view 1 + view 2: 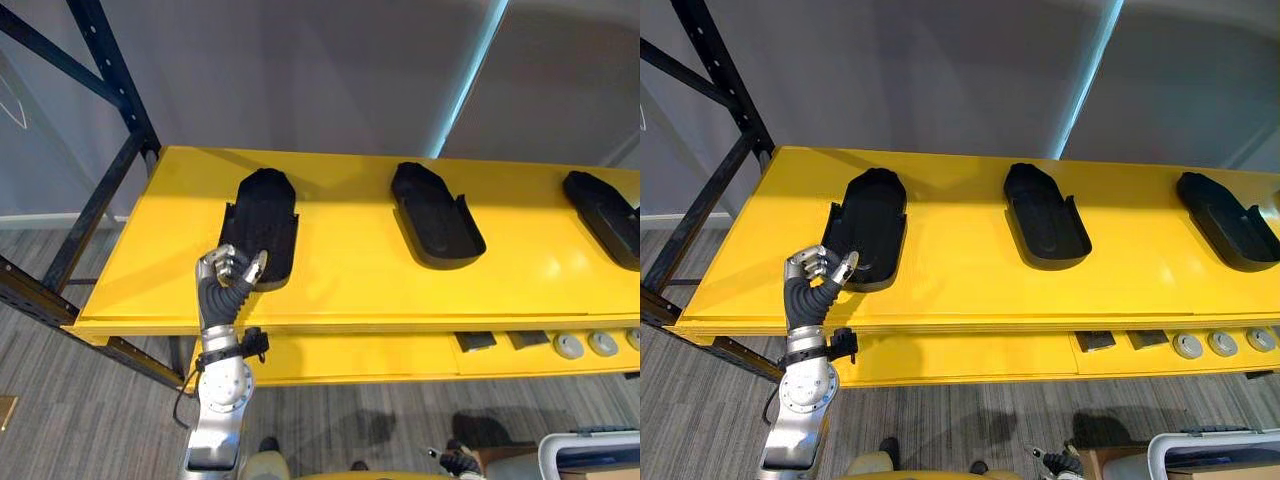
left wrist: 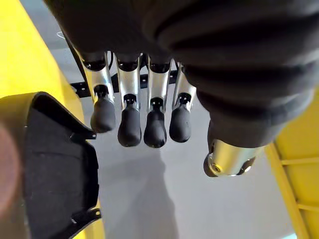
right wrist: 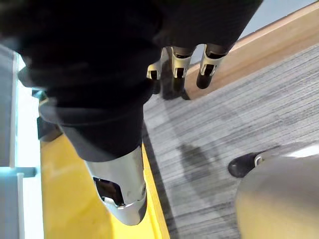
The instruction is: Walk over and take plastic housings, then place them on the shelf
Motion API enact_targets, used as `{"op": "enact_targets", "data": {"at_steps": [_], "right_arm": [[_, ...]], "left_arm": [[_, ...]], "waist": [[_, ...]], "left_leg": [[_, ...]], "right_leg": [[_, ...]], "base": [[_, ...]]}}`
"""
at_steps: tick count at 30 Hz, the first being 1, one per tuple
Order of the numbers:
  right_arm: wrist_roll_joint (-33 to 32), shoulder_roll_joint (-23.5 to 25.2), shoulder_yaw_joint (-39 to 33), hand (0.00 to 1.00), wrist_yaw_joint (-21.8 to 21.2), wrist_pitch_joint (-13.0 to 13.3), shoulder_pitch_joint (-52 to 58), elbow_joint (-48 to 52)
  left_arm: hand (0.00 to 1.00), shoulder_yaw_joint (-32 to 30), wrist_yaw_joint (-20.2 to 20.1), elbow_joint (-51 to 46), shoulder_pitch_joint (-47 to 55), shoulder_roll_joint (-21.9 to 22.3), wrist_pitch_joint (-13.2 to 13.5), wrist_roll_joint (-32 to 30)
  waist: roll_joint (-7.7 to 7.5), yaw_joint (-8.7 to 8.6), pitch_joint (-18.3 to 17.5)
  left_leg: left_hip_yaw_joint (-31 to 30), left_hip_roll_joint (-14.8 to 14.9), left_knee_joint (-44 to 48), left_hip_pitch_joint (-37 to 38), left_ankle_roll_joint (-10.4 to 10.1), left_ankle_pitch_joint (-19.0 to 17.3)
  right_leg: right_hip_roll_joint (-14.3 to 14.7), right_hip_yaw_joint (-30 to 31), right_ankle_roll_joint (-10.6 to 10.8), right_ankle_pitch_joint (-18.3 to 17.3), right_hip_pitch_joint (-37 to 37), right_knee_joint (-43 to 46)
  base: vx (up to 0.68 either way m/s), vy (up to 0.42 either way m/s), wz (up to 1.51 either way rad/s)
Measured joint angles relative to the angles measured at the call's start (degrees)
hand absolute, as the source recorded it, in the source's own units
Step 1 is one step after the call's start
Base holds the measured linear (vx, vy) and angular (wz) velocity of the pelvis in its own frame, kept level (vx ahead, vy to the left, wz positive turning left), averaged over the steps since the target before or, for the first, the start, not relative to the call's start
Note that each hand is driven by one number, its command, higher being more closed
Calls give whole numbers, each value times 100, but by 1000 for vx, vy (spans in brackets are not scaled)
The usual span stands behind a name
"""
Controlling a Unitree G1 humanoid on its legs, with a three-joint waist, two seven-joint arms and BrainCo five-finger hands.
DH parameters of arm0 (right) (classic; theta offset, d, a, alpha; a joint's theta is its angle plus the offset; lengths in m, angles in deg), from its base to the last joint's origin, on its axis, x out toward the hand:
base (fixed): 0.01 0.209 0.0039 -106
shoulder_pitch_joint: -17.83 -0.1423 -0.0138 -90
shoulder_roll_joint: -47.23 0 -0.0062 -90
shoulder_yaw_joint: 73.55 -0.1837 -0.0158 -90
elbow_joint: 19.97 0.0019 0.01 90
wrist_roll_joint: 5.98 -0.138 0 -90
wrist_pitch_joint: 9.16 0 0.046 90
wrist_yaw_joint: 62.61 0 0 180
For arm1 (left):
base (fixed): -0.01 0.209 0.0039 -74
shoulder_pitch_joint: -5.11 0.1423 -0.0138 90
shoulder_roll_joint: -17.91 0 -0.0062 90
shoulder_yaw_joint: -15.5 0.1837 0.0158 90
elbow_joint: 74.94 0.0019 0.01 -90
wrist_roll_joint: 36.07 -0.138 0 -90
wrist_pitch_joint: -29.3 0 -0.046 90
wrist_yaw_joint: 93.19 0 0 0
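Three black plastic housings lie open side up on the yellow shelf (image 1: 360, 280): one at the left (image 1: 262, 225), one in the middle (image 1: 435, 215) and one at the right edge (image 1: 605, 215). My left hand (image 1: 228, 272) is raised at the near end of the left housing. Its wrist view shows the fingers (image 2: 130, 124) partly curled and empty, with that housing (image 2: 55, 169) just beside them and a gap between. My right hand (image 1: 462, 462) hangs low by the floor at the bottom right, its fingers (image 3: 179, 64) relaxed and holding nothing.
A lower yellow level holds small dark blocks (image 1: 478, 341) and grey discs (image 1: 585, 345). Black rack uprights (image 1: 110, 60) stand at the shelf's left end. A white bin (image 1: 590, 455) sits on the floor at the lower right. Grey wall behind the shelf.
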Motion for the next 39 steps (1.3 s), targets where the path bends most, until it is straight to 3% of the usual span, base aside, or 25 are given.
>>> {"op": "enact_targets", "data": {"at_steps": [6,15,23,35,39], "right_arm": [[2,63,51,0,1,-14,31,35],[7,75,-11,0,4,-50,55,68],[16,160,-95,0,9,-99,37,82],[159,146,-356,0,11,-107,-21,-34],[224,149,-361,0,10,-113,-88,-63]], "left_arm": [[100,-11,-220,480,83,44,-38,0],[100,-36,-214,1063,-15,86,-156,-5],[100,-106,-126,1783,-442,-30,-293,-9],[100,-149,-25,2517,-1040,-158,-290,-11],[100,-156,33,2769,-1282,-300,-285,-11]], "waist": [[56,-4,-125],[38,-15,-143],[25,-20,-187],[106,-64,-254],[103,-202,-250]], "left_leg": [[25,40,20,-1,-13,-39],[184,166,94,-39,-54,-1],[284,93,-129,157,-93,121],[379,-73,-1448,740,-121,836],[413,-122,-1769,893,-102,993]], "right_leg": [[15,4,-1,1,3,7],[89,18,-88,-66,-56,9],[10,119,-59,-82,-61,10],[19,222,-57,-75,-152,3],[9,255,-47,-69,-151,-18]], "base": [[0,0,0],[-12,-22,-4],[26,3,-6],[-1,-20,-3],[1,3,-3]]}}
